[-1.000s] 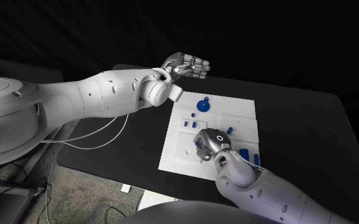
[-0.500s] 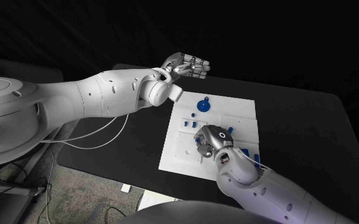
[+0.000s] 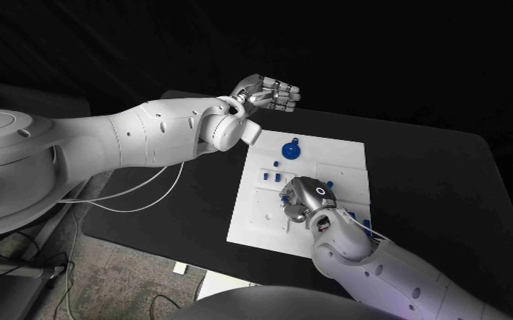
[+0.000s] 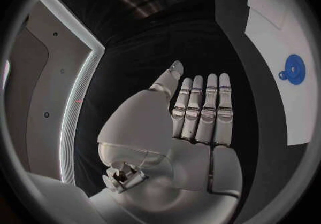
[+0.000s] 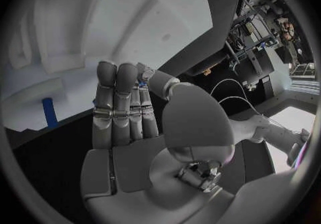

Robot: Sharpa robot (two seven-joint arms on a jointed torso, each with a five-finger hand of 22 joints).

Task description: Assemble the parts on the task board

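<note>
Task board: the white task board (image 3: 256, 216) lies in the middle of the head view, on the black table (image 3: 428, 172), running from just above centre down toward the lower middle of the frame.

Round part: a blue round part (image 3: 290, 149) with a small tab sits near the board's upper edge in the head view; it also appears as a blue disc (image 4: 293, 69) on the white plate in the left wrist view.

Small parts: several small blue pieces (image 3: 273, 178) lie on the board left of centre, just above and left of the right hand; more blue pieces (image 3: 367, 227) stand at the board's lower right, beside the right forearm.

Right hand: the right hand (image 3: 308, 195) is low over the centre of the board. In the right wrist view the fingers (image 5: 120, 109) are curled in toward the thumb, side by side, and a small blue bit (image 5: 142, 82) shows at the tip near the thumb. It may be pinched there, but the view is too poor to be sure.

Blue peg: an upright blue peg (image 5: 48, 112) stands on the board beyond the right hand's fingers.

Left hand: the left hand (image 3: 268, 95) hangs above the table's far edge, upper middle of the head view, well apart from the board. Its fingers (image 4: 204, 112) are extended and close together, holding nothing.
</note>
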